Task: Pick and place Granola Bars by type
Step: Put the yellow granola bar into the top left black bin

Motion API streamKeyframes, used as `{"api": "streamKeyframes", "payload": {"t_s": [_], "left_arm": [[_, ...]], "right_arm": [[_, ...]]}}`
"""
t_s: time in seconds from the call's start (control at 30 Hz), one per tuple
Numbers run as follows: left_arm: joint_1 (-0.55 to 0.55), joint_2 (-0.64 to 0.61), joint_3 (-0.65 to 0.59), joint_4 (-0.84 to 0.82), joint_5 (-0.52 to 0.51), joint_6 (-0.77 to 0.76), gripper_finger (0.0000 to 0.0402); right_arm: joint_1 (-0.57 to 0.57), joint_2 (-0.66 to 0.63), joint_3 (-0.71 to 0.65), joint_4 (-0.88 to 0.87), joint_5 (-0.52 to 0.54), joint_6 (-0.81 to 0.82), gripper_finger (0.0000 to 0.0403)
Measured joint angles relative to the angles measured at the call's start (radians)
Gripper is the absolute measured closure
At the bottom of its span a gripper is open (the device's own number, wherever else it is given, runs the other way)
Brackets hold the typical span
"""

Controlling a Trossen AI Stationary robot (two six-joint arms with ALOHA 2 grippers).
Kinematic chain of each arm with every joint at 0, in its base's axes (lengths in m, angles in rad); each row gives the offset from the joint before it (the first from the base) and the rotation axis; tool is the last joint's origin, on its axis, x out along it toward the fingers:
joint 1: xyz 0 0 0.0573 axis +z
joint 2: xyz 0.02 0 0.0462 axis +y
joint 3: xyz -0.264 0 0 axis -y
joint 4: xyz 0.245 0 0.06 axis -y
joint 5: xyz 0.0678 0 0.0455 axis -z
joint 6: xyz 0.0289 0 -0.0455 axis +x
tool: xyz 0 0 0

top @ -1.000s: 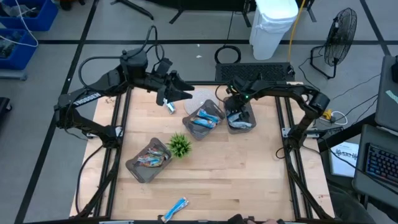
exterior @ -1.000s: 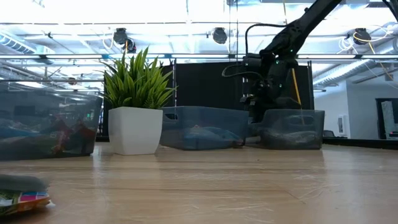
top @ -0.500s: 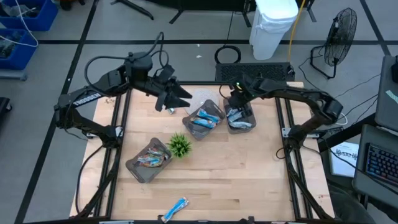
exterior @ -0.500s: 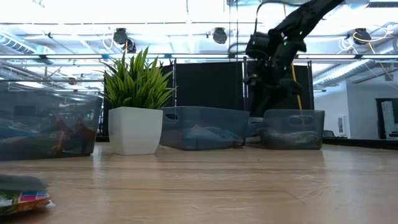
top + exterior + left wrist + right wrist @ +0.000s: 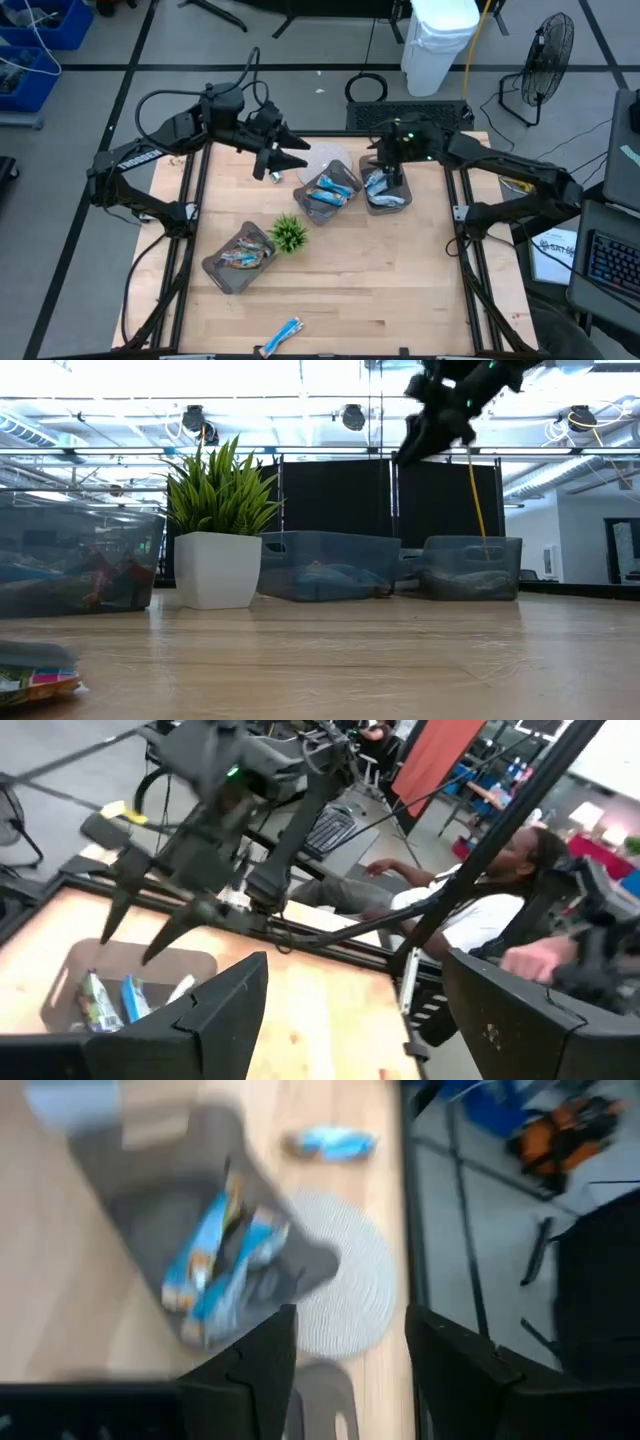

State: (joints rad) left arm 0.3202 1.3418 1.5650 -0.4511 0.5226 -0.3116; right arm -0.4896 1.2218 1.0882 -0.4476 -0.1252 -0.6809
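Note:
Granola bars, blue and silver packets, lie in three grey trays: near left, middle and right. One loose bar lies flat by the table's near edge, and another lies on the table beyond the middle tray. My right gripper hangs open and empty high above the right tray, at the top of the low view. My left gripper is open and empty, high over the table's far left part.
A small green plant in a white pot stands between the near left and middle trays. A pale round mat lies at the far edge behind the middle tray. A person sits beyond the table's right side.
My right gripper has risen from down at the right tray to well above it and has tipped up toward level. The bars in the trays lie as before.

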Motion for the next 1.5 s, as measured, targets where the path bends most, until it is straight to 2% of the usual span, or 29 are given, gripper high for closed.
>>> {"api": "streamKeyframes", "payload": {"t_s": [0.3,0.53,0.9,1.17,1.37,1.5], "left_arm": [[-0.005,-0.003,0.0,0.0,-0.037,0.118,0.0105],[-0.015,-0.003,0.0,-0.001,-0.034,0.123,0.0105],[-0.108,-0.017,0.0,-0.068,-0.057,0.165,0.0105],[-0.158,-0.072,0.0,-0.416,-0.193,0.179,0.0105],[-0.293,-0.066,-0.001,-0.625,-0.289,0.201,0.0105],[-0.374,-0.054,-0.001,-0.769,-0.415,0.123,0.0105]], "right_arm": [[0.148,-0.174,0.0,0.088,0.123,0.27,0.0222],[0.242,-0.26,0.0,0.216,0.125,0.512,0.0222],[0.39,-0.28,0.001,0.416,0.125,0.638,0.0222],[0.416,-0.279,0.001,0.413,0.126,0.643,0.0222],[0.415,-0.279,0.001,0.411,0.128,0.643,0.0222],[0.415,-0.279,0.001,0.414,0.128,0.646,0.0222]]}}
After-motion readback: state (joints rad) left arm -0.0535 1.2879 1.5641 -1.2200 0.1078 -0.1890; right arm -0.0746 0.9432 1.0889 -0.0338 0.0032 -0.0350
